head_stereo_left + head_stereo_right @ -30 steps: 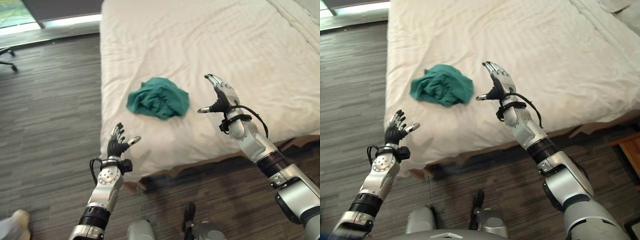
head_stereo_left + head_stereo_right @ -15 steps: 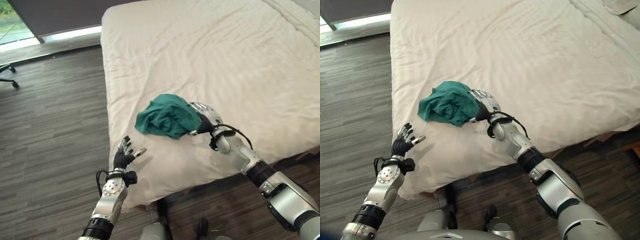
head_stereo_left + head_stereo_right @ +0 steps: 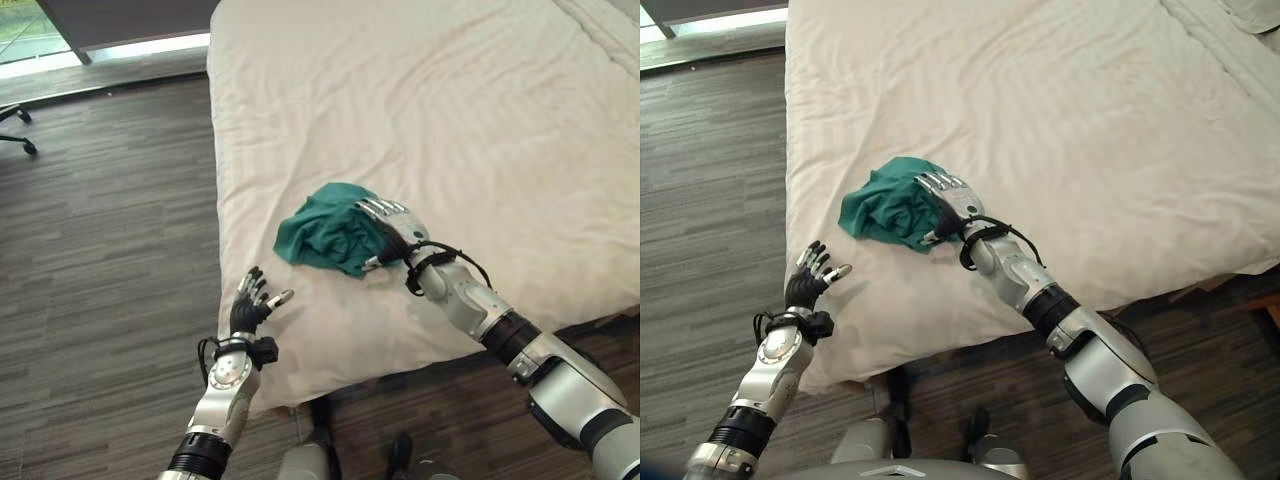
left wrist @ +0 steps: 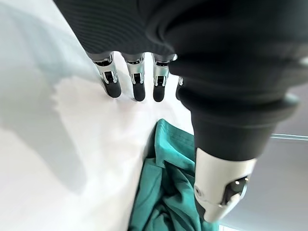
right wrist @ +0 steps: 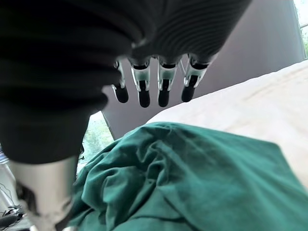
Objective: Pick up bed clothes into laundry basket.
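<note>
One green cloth (image 3: 325, 238) lies near the bed's (image 3: 500, 120) left edge. Right hand (image 3: 388, 226), fingers straight, rests over it: curl deep into the folds before lifting. Left hand (image 3: 250, 305) waits open.

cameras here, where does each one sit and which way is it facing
Left eye: on the head, looking down at the bed; both arms, right hand on the green cloth.
Right eye: same scene, slightly offset; left hand open at the bed's edge.
Left wrist: along its fingers toward bed and cloth.
Right wrist: over its straight fingers, cloth close below.
All share the cloth.
</note>
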Available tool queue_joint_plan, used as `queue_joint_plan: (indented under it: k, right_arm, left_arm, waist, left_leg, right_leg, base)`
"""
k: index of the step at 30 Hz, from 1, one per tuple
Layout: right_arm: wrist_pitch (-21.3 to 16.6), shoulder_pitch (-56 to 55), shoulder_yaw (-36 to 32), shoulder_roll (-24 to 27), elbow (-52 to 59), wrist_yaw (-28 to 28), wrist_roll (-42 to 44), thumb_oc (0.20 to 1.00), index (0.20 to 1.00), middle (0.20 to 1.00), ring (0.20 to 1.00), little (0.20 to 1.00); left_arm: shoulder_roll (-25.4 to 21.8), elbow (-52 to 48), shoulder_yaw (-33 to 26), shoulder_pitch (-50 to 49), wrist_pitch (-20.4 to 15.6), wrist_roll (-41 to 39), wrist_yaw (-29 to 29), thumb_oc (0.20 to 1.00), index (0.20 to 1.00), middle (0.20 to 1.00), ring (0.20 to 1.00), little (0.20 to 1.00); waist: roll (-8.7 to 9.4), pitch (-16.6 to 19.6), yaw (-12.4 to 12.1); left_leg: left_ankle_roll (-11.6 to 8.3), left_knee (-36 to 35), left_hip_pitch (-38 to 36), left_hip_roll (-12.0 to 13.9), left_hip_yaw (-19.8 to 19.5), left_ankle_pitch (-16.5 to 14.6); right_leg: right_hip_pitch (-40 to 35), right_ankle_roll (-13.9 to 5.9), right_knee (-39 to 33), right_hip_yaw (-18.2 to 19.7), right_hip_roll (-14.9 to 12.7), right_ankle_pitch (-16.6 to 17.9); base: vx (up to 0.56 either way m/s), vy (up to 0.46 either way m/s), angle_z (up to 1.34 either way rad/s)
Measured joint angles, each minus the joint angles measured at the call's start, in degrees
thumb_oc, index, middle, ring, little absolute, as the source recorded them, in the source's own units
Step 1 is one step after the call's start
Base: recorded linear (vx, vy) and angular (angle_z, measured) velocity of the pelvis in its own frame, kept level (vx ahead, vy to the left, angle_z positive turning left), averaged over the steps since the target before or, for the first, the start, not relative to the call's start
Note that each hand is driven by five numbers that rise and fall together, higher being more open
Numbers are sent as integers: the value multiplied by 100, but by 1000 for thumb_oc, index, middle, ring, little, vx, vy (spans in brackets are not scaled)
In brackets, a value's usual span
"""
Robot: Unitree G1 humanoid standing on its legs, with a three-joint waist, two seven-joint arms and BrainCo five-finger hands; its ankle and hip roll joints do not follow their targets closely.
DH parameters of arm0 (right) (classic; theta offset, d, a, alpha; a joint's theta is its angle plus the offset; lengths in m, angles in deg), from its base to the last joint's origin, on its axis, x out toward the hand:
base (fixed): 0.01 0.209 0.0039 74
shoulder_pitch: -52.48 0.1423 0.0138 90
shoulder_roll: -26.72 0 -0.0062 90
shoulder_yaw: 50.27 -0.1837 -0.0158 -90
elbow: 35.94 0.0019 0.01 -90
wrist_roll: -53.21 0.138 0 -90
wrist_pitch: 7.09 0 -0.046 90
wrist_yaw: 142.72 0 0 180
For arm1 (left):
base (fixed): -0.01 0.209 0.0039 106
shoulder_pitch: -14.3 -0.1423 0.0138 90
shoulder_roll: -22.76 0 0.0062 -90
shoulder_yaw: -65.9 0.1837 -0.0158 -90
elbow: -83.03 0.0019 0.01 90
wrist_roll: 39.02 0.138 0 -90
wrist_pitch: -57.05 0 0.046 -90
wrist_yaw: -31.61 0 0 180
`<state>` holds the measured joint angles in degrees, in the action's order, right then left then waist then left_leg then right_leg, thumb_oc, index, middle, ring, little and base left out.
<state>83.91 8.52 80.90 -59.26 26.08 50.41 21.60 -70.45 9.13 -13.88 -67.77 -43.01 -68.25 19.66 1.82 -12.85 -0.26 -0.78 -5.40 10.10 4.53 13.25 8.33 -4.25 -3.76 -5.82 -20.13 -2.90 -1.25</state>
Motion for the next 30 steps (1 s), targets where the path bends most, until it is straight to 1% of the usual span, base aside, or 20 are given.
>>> queue_joint_plan:
  k: [2, 6, 9, 13, 14, 16, 17, 19, 21, 22, 23, 26, 30]
  right_arm:
    - [4, 0, 40, -104, -8, 0, -6, 1000, 1000, 1000, 1000, 1000]
    - [29, 219, 114, -346, -367, 7, -91, 1000, 1000, 1000, 1000, 1000]
    - [36, 459, 215, -492, -511, 10, -205, 1000, 1000, 1000, 1000, 1000]
    - [81, 811, 226, -597, -803, 25, -210, 1000, 1000, 1000, 1000, 1000]
    - [139, 986, 243, -651, -851, 56, -210, 1000, 1000, 1000, 1000, 1000]
    - [151, 1032, 265, -695, -852, 80, -210, 1000, 1000, 1000, 1000, 1000]
    - [154, 1071, 265, -689, -853, 114, -210, 1000, 1000, 1000, 1000, 1000]
    - [154, 1071, 273, -689, -853, 169, -210, 1000, 1000, 1000, 1000, 1000]
    - [152, 1087, 335, -702, -877, 257, -210, 1000, 1000, 1000, 1000, 1000]
    - [151, 1102, 373, -725, -924, 284, -210, 564, 564, 564, 564, 564]
    - [154, 1147, 402, -728, -964, 301, -210, 200, 200, 200, 200, 200]
    - [129, 1260, 436, -878, -1245, 482, -208, 200, 200, 200, 200, 200]
    - [123, 1499, 440, -979, -1479, 496, -186, 200, 200, 200, 200, 200]
  left_arm:
    - [171, -309, 145, 145, -92, -439, 147, 1000, 1000, 1000, 1000, 1000]
    - [328, -461, 305, 488, -208, -823, 226, 1000, 1000, 1000, 1000, 1000]
    - [331, -449, 354, 822, -271, -877, 239, 1000, 1000, 1000, 1000, 1000]
    - [328, -378, 409, 1173, -375, -878, 229, 1000, 1000, 1000, 1000, 1000]
    - [328, -358, 441, 1301, -378, -883, 224, 1000, 1000, 1000, 1000, 1000]
    - [325, -303, 524, 1374, -382, -893, 228, 1000, 1000, 1000, 1000, 1000]
    - [326, -265, 574, 1456, -382, -900, 235, 1000, 1000, 1000, 1000, 1000]
    - [325, -264, 579, 1480, -384, -939, 242, 1000, 1000, 1000, 1000, 1000]
    - [314, -263, 574, 1484, -421, -1012, 242, 1000, 1000, 1000, 1000, 1000]
    - [313, -262, 585, 1493, -460, -1017, 243, 1000, 1000, 1000, 1000, 1000]
    - [318, -260, 592, 1510, -498, -1022, 244, 1000, 1000, 1000, 1000, 1000]
    - [322, -186, 653, 1531, -574, -1048, 245, 1000, 1000, 1000, 1000, 1000]
    - [321, -192, 744, 1542, -606, -1048, 348, 1000, 1000, 1000, 1000, 1000]
  waist:
    - [35, -6, -4]
    - [89, -37, 9]
    - [91, -44, 0]
    - [86, -265, -25]
    - [68, -421, -35]
    - [44, -480, -59]
    - [-2, -593, -93]
    - [-33, -687, -132]
    - [-49, -698, -153]
    - [-61, -706, -156]
    - [-101, -742, -154]
    - [-172, -781, -147]
    - [-209, -772, -152]
  left_leg:
    - [36, 1, 101, -38, -21, 28]
    - [46, 2, 195, -62, -67, 37]
    - [49, 2, 348, -65, -104, 49]
    - [52, 3, 416, -90, -142, 51]
    - [53, 3, 506, -111, -141, 52]
    - [54, 4, 585, -122, -137, 53]
    - [55, 4, 618, -127, -143, 53]
    - [55, 4, 627, -139, -142, 53]
    - [55, 4, 696, -144, -148, 54]
    - [56, 4, 712, -142, -150, 54]
    - [56, 5, 721, -137, -151, 54]
    - [58, 5, 732, -120, -149, 56]
    - [58, 5, 761, -105, -148, 55]
  right_leg:
    - [90, -1, 0, -25, -26, 0]
    - [168, -24, 0, -59, -33, -14]
    - [301, -32, 1, -98, -27, -10]
    - [342, -51, 1, -140, -41, -25]
    - [430, -52, 2, -145, -59, -25]
    - [510, -61, 4, -146, -71, -31]
    - [538, -61, 4, -150, -73, -31]
    - [542, -74, 4, -157, -85, -42]
    - [598, -85, 6, -173, -84, -64]
    - [617, -92, 16, -173, -83, -75]
    - [657, -88, 83, -177, -88, -107]
    - [748, -95, 266, -172, -107, -216]
    - [803, -95, 330, -168, -110, -240]
  base:
    - [-33, -2, 6]
    - [-18, -5, 4]
    - [-37, -3, 7]
    - [-25, 0, 6]
    - [-39, 0, 2]
    - [-20, -6, 0]
    - [-31, -25, 2]
    - [-14, -15, 2]
    - [-11, -24, 5]
    - [0, 0, 0]
    - [-48, -15, 0]
    - [-26, -7, 0]
    - [-33, 34, 0]
